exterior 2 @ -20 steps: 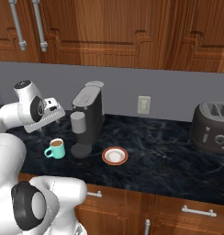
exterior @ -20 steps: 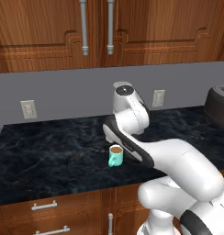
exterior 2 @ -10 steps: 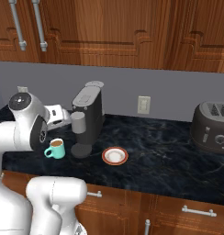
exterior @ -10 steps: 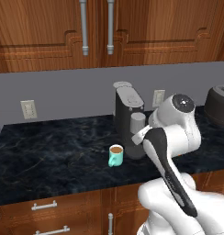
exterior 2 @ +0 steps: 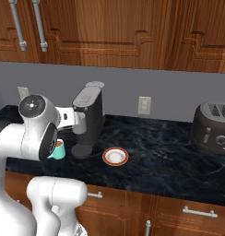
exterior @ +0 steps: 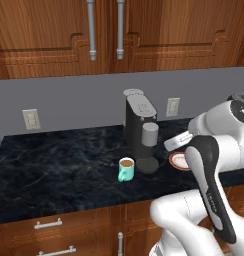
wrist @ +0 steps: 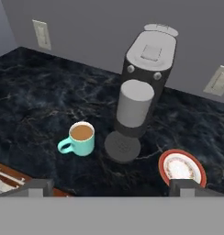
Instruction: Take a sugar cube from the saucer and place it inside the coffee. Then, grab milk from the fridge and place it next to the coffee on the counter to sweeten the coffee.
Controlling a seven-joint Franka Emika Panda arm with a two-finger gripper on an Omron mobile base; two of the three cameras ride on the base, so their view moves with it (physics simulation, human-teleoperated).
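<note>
From my left base view, the coffee [exterior: 126, 169] stands on the black marbled desk [exterior: 54, 165], just left of the dark coffee machine [exterior: 141, 131], its brown liquid showing. The saucer [exterior: 178, 160] lies just right of the machine's base, partly hidden behind my white arm; I cannot make out the sugar cube there. Brown wall cabinets [exterior: 119, 35] hang above, and a pale wall socket [exterior: 30, 119] sits on the grey wall to the left. From my right base view, the teal mug [exterior 2: 58, 150] peeks out beside my arm, touching nothing, with the machine [exterior 2: 88, 120] just to its right and the orange-rimmed plate [exterior 2: 115, 156] further right on the stone top [exterior 2: 179, 161]. A dark toaster [exterior 2: 213, 127] stands well apart at the far right. In my hand view, my claw [wrist: 111, 186] hangs above the desk [wrist: 36, 110] with its two tips spread wide and nothing between them. The mug [wrist: 79, 138] sits below-left, the plate [wrist: 182, 167] lower right near one tip, the machine [wrist: 141, 87] between and behind them.
</note>
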